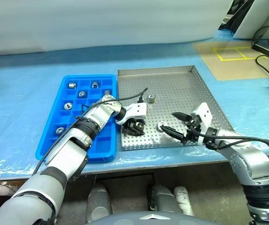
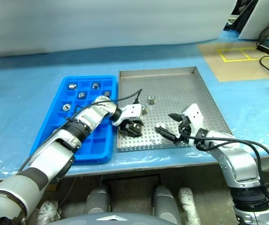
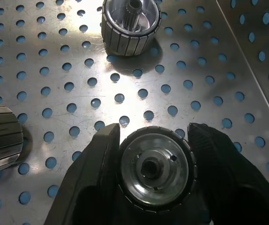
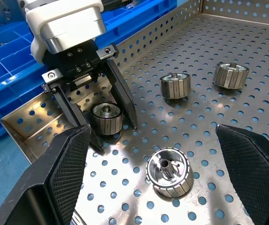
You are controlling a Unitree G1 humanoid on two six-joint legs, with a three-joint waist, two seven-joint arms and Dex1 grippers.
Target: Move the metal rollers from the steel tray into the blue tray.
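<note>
Right end effector (image 1: 174, 123) sat nearest, low over the front edge of the steel tray (image 1: 200, 89), fingers spread wide and holding nothing. One roller (image 4: 168, 172) stood on end just ahead of it, between the spread fingers in the right wrist view but not touched.

Left end effector (image 1: 134, 127) was a little farther in, at the tray's front-left corner, pointing down at a slant. Its two black fingers (image 3: 99, 164) were drawn in against the ribbed sides of a roller (image 3: 154, 168), one on each flank. Roller stood upright, hole facing up, so its axis ran well aslant to the end effector's line; judged as gripped, though not lifted, since it appeared to rest on the perforated floor.

Other loose rollers lay on the tray floor beyond: two (image 4: 175, 86) (image 4: 230, 75) in the right wrist view, one of them likely the single roller (image 1: 151, 98) near the tray's middle in the head view.

Blue tray (image 1: 64, 140) lay touching the steel tray's left rim, on the counter (image 1: 22, 103). Several compartments toward the back held rollers (image 1: 71, 85); front ones were bare.

Key relation: the blue tray lay directly to the left of the held roller, just over the rim, and the left arm was much the nearer. Next move probably a lift and short carry leftward.

No readable writing or brand marks seen.
</note>
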